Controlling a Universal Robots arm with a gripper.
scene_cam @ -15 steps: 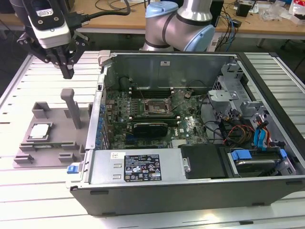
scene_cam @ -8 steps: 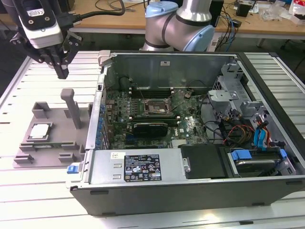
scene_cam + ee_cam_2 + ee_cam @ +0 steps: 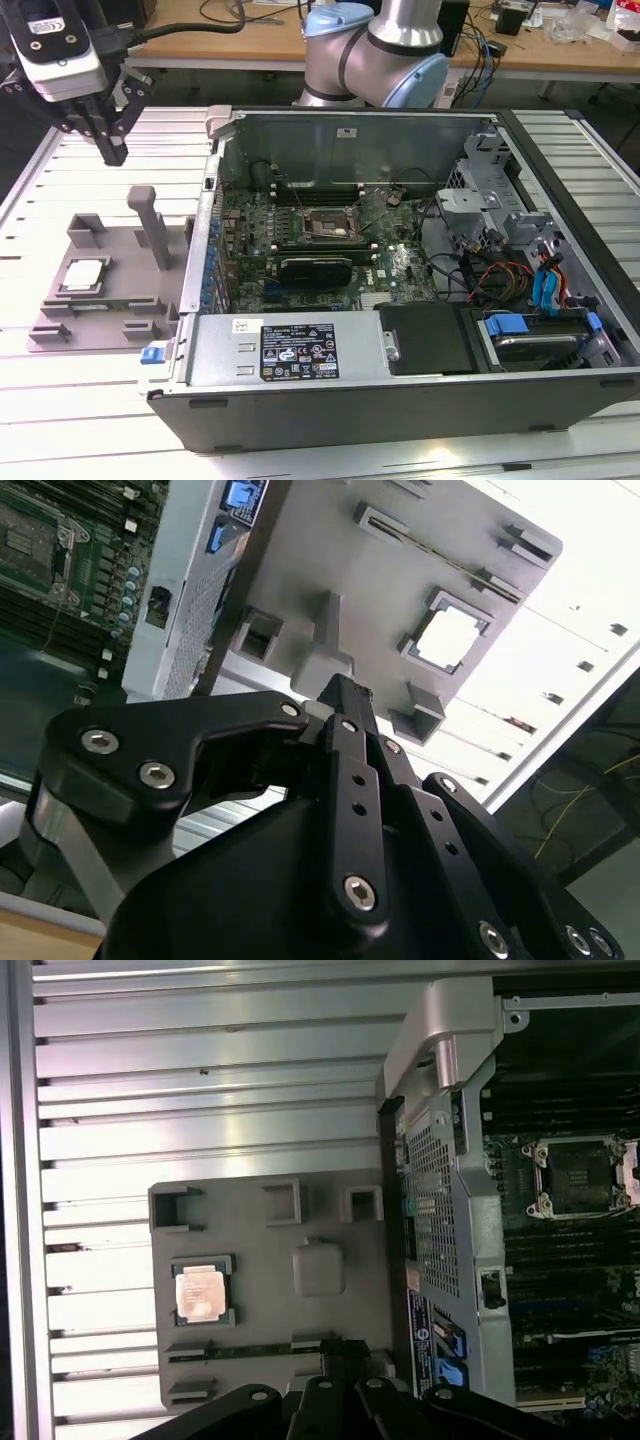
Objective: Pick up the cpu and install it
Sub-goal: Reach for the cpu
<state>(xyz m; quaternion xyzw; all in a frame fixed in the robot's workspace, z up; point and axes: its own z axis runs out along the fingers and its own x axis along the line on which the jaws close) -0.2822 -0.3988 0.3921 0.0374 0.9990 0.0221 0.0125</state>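
1. My gripper (image 3: 113, 152) hangs over the worktop (image 3: 40, 400), clear of the tray (image 3: 120, 318), fingers (image 3: 345, 770) clenched on nothing.
2. The cpu (image 3: 83, 275) lies flat in the tray's recess.
3. A good pick, I judge: spread fingers, centre squarely, grip opposite edges.

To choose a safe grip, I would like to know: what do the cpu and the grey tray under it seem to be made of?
The cpu: probably a metal top, as it reflects the light with a silvery sheen. The grey tray: likely matte plastic, given its uniform dull grey, moulded raised blocks and lack of glare.
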